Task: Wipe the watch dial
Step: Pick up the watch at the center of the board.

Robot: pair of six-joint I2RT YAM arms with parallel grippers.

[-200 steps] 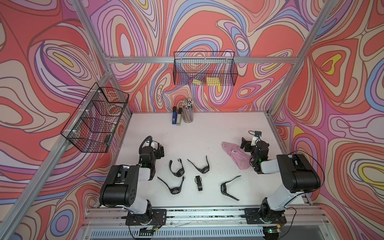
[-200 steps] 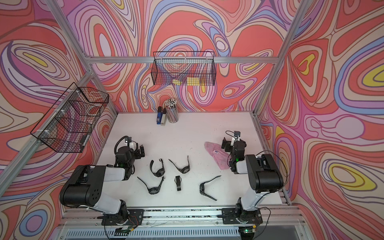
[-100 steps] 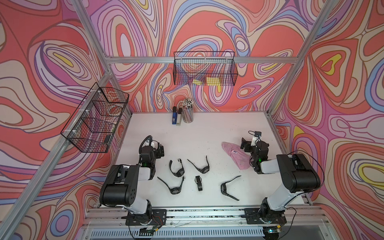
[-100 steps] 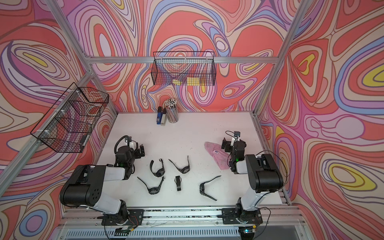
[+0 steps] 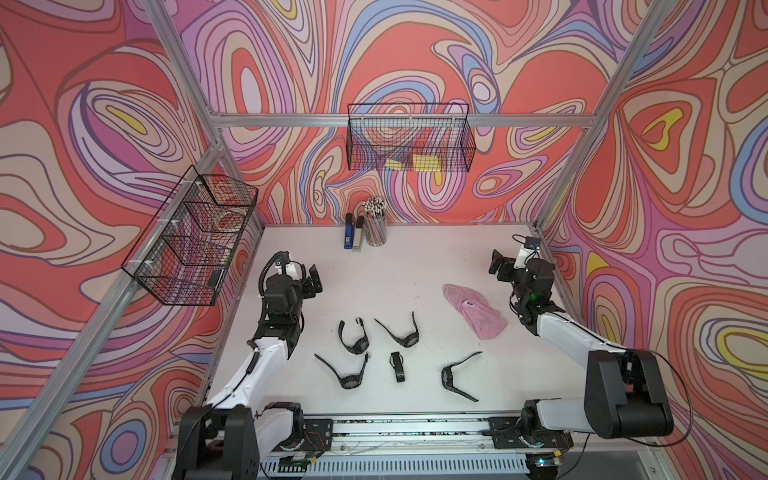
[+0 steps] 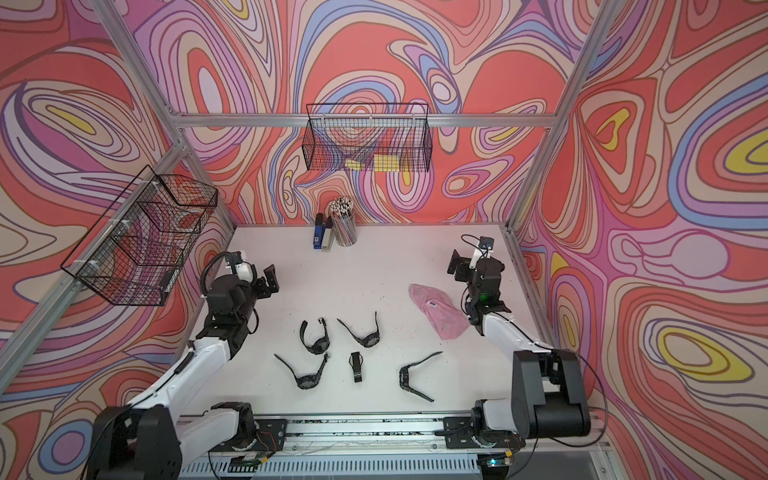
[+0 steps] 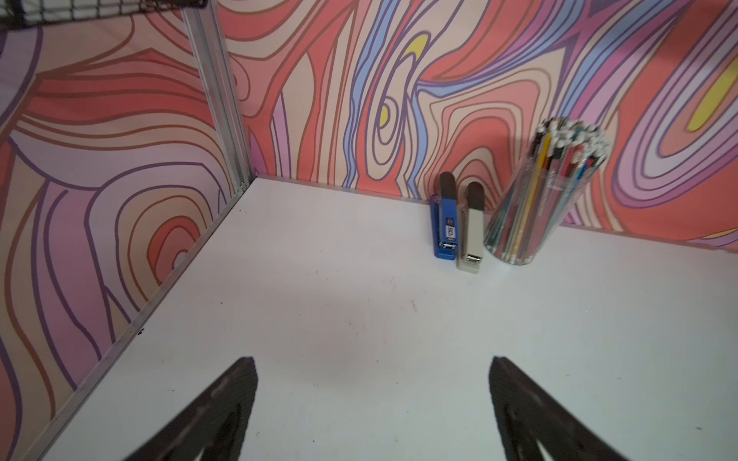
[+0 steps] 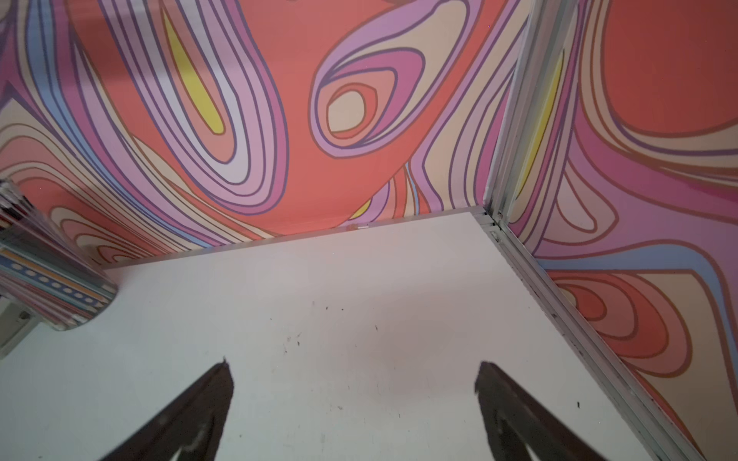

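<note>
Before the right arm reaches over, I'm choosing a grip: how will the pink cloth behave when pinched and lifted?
Probably floppy: the pink cloth lies crumpled with soft folds on the table, so it should drape from a pinch. Likely light, since it looks thin. Pushed, it would probably bunch up rather than slide whole.
</note>
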